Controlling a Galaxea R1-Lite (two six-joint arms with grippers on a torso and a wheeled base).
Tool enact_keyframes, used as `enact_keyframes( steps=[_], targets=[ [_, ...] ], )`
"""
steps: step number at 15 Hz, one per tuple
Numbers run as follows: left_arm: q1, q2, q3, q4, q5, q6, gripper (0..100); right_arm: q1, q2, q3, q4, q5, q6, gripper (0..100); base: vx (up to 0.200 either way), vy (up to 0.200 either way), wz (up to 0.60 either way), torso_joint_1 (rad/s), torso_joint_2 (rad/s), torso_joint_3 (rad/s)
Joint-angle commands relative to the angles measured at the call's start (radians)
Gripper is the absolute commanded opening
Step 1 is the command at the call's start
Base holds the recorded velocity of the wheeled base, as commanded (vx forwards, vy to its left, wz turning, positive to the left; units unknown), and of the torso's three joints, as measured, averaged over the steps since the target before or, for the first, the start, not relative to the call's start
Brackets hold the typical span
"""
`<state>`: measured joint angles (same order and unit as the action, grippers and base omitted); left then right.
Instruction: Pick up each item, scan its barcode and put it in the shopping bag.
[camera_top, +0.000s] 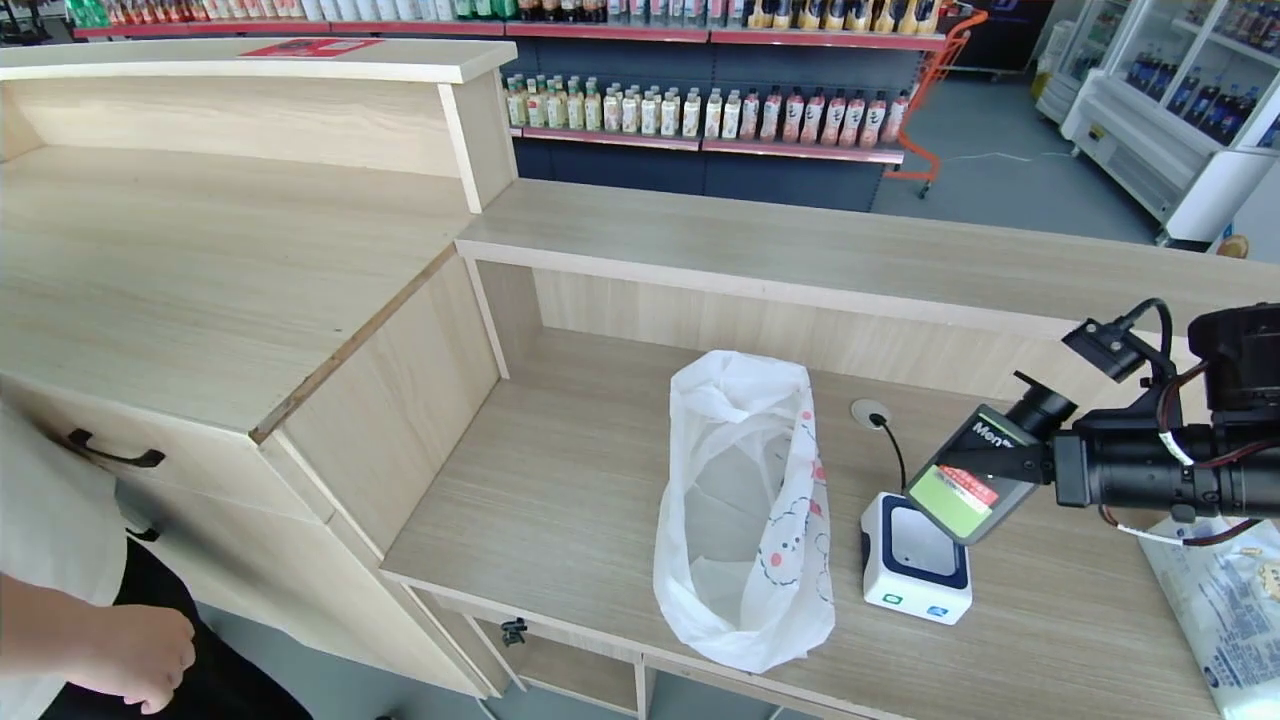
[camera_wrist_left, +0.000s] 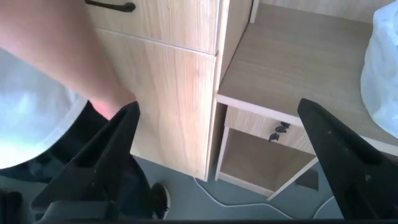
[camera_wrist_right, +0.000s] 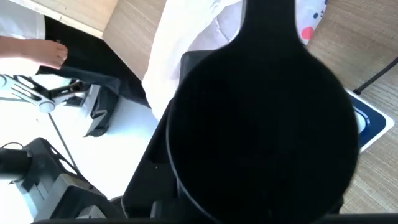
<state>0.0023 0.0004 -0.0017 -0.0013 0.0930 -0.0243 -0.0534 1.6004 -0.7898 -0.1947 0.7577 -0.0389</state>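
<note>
Here, head view: right tool (camera_top: 1003, 450) clamps box (camera_top: 952, 503) over scanner (camera_top: 915, 572); left wrist view: left tool (camera_wrist_left: 219, 111) wide open, empty.

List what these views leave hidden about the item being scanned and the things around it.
Barcode: in the head view, the box in the right gripper hides its own side turned toward the scanner.
Grip on the box: in the right wrist view, a dark shape up close covers it.
White packet: cut off by the head view's right edge.

white bag (camera_top: 790, 560) w/ cartoon print, white-navy scanner (camera_top: 915, 575)
</note>
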Motion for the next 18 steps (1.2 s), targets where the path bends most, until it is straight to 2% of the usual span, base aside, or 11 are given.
enact_keyframes(
  steps=[1, 4, 7, 18],
  targets=[
    [0.001, 0.0, 0.0, 0.0, 0.001, 0.0, 100, -0.049, 0.07, 0.023, -0.046, 0.028, 0.001, 0, 0.0, 0.0, 0.0, 0.0, 0.0, 0.0],
    [0.001, 0.0, 0.0, 0.0, 0.001, 0.0, 100, -0.108, 0.145, 0.018, -0.089, 0.072, 0.004, 0, 0.0, 0.0, 0.0, 0.0, 0.0, 0.0],
    [0.001, 0.0, 0.0, 0.0, 0.001, 0.0, 100, -0.129, 0.182, 0.001, -0.085, 0.088, 0.002, 0, 0.0, 0.0, 0.0, 0.0, 0.0, 0.0],
    [0.001, 0.0, 0.0, 0.0, 0.001, 0.0, 100, -0.105, 0.279, -0.023, -0.083, 0.095, -0.004, 0, 0.0, 0.0, 0.0, 0.0, 0.0, 0.0]
  ],
)
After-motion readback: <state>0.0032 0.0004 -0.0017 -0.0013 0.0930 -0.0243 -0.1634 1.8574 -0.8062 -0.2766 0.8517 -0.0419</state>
